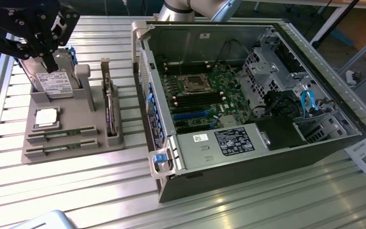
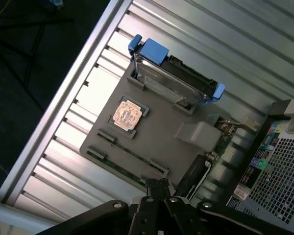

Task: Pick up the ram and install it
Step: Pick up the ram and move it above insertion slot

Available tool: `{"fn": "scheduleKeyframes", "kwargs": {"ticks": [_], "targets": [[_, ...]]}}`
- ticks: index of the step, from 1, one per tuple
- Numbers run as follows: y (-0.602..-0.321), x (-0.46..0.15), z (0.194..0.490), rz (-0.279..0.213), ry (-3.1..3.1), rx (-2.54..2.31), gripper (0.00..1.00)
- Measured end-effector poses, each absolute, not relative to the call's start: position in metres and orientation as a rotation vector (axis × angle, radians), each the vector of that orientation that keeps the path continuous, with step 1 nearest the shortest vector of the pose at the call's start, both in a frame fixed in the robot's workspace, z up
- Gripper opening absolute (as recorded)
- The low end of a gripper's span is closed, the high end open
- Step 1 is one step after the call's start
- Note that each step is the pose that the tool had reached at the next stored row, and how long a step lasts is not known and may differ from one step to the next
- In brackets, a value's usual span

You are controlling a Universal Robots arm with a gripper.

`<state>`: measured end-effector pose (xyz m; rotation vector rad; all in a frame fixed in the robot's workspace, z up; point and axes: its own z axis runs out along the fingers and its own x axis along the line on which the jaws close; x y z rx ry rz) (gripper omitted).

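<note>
Ribbed metal table (image 1: 75, 181) carries all components. At the exterior view's left, the gripper (image 1: 55, 64) hangs above the hard drive (image 1: 55, 83), fingers pressed together and holding nothing. The hard drive stands at the far end of a grey holder (image 1: 75, 119). A square processor chip (image 1: 47, 117) lies in its recess mid-holder. The ram (image 1: 62, 132) stands on its long edge in a slot near the holder's front edge, well apart from the gripper, with a second stick (image 1: 61, 147) parallel beside it. An expansion card (image 1: 110, 112) stands on edge along the holder's right side. At the exterior view's right, the open computer case (image 1: 285, 138) exposes its motherboard (image 1: 202, 95).
</note>
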<state>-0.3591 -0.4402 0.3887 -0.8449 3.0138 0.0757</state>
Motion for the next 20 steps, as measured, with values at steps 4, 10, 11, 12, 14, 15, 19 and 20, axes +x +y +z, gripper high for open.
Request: {"fn": "scheduleKeyframes", "kwargs": {"ticks": [4,10,11,12,14,15,19,20], "targets": [[-0.4402,-0.3591,0.3887,0.076,2.978,-0.968,0.1],[-0.4401,-0.3591,0.3887,0.077,2.929,-1.116,0.1],[-0.4401,-0.3591,0.3886,0.077,2.92,-1.141,0.1],[-0.4401,-0.3591,0.3886,0.077,2.903,-1.184,0.1],[-0.4401,-0.3591,0.3886,0.077,2.874,-1.256,0.1],[-0.4402,-0.3591,0.3886,0.078,2.86,-1.29,0.1],[-0.4402,-0.3591,0.3886,0.078,2.797,-1.426,0.1],[-0.4402,-0.3591,0.3886,0.078,2.784,-1.453,0.1]]}}
